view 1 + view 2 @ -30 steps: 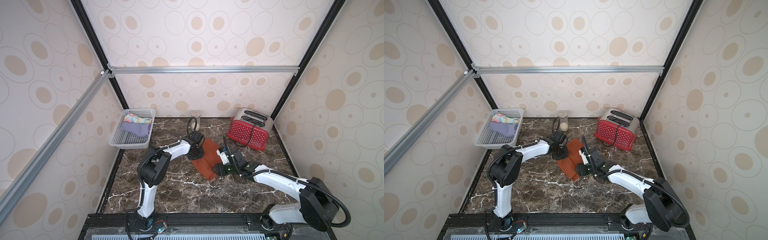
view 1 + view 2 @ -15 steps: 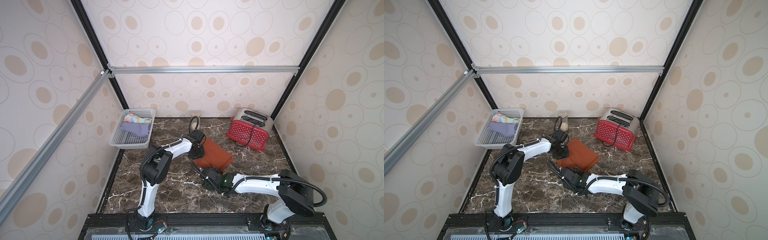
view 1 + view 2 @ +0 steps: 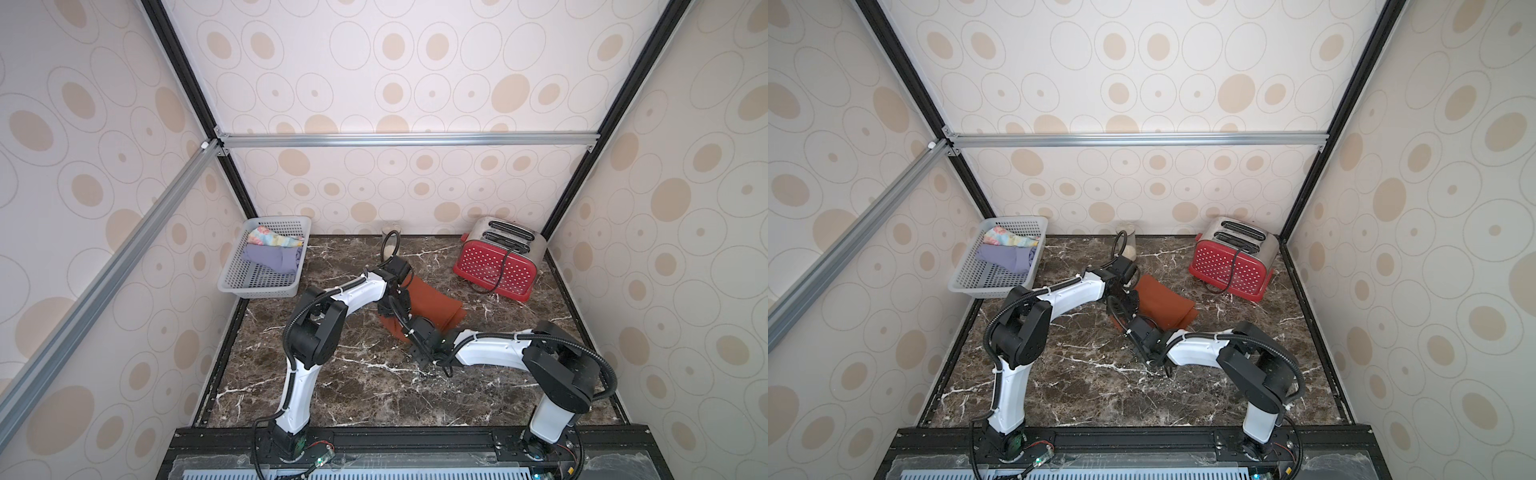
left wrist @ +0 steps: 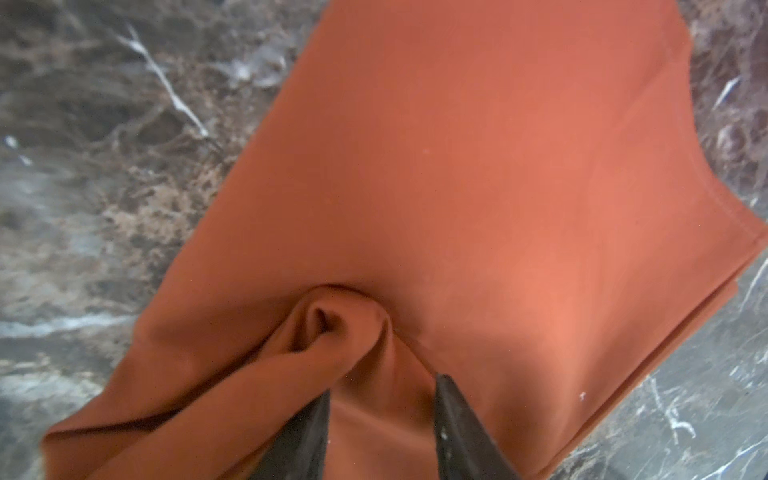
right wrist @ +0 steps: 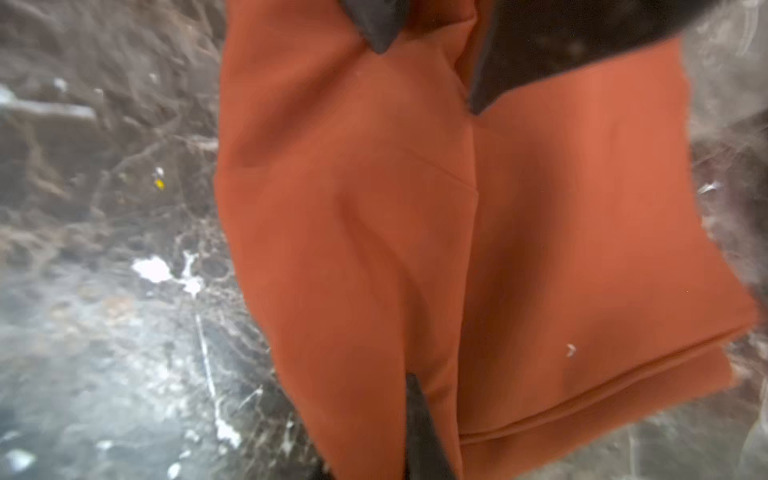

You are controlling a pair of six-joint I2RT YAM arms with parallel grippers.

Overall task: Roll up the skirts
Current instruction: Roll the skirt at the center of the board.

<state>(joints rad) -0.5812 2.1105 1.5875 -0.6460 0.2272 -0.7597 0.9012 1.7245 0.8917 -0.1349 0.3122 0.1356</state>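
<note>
The rust-orange cloth skirt (image 3: 434, 303) lay folded flat on the dark marble tabletop (image 3: 353, 390), near its middle, with both arms meeting at its left side. The left gripper (image 4: 382, 386) stood open at a raised fold of that skirt, its two dark fingers (image 4: 461, 424) apart. The right gripper (image 3: 406, 328) sat at the skirt's front corner. Only one finger (image 5: 419, 428) showed against the cloth, so its grip could not be told. The plain lavender skirt (image 3: 274, 257) and the pale floral-print skirt (image 3: 270, 237) lay in the white perforated plastic basket (image 3: 232, 286) at the back left, well apart from the red toaster (image 3: 494, 266).
</note>
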